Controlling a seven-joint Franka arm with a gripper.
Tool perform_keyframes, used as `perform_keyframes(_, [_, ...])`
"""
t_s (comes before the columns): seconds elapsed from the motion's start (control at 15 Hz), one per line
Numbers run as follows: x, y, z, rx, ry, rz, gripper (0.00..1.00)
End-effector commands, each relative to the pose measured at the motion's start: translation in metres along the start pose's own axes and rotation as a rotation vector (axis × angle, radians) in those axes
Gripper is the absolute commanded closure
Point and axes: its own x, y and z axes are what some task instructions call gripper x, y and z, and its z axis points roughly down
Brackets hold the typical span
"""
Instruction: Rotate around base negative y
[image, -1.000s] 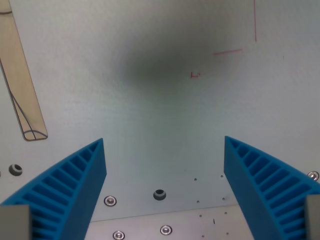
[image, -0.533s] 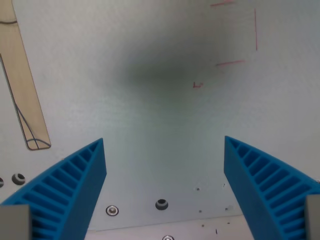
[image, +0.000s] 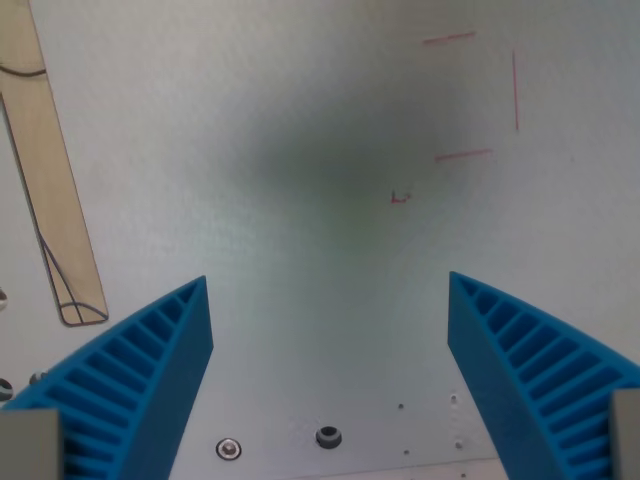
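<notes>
Our end effector (image: 330, 290) hangs wide open, empty, over the bare counter (image: 300, 150); no task object, only red pen marks (image: 470, 95) above it, wooden strip (image: 50, 190) left. We judge mid-rotation; next calls for more tilt.

Even, dim light; soft shadow mid-table (image: 320, 165); blue fingers (image: 150, 365) slightly blurred.

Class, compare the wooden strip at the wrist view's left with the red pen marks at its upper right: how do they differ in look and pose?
The wooden strip is a solid tan piece; the red pen marks are only thin lines. The wooden strip runs long and slanted down the view; the red pen marks form short separate strokes, like an open square. Both lie flat on the pale table.
</notes>
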Motion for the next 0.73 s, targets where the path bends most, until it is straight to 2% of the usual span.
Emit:
perform_keyframes(0.07, [-0.0149, 0.0026, -0.0028, 0.017, 0.251, 0.0, 0.0])
perform_keyframes(0.73, [-0.0149, 0.0026, -0.0028, 0.028, 0.367, -0.001, 0.0])
